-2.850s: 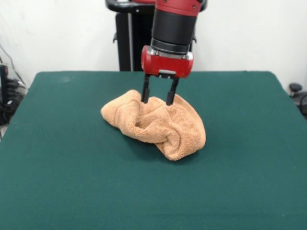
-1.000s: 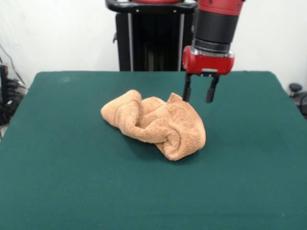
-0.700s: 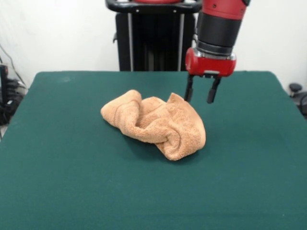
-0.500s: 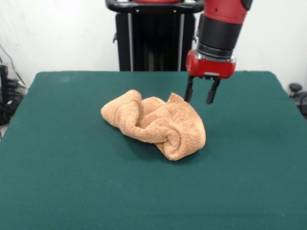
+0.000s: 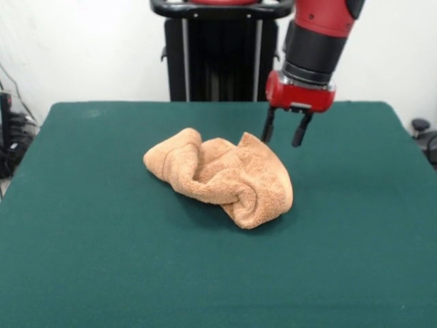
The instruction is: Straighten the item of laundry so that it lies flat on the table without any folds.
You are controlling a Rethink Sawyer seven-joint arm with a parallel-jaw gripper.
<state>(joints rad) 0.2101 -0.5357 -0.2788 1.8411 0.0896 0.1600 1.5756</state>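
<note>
A crumpled orange-tan towel (image 5: 222, 176) lies bunched in folds near the middle of a dark green bench (image 5: 102, 260). A red and black arm comes down from above at the upper right. Its gripper (image 5: 282, 134) hangs open and empty, its two dark fingers (image 5: 268, 128) spread apart, just beside the towel's raised far right corner.

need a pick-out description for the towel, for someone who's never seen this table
Start with the dark green table that fills the front view. Near its middle lies a crumpled light orange-tan terry towel, bunched into a folded heap rather than spread flat. It is the only object lying on the cloth; the robot's red and black hand hangs open just beyond the heap's peaked upper right corner.
</note>
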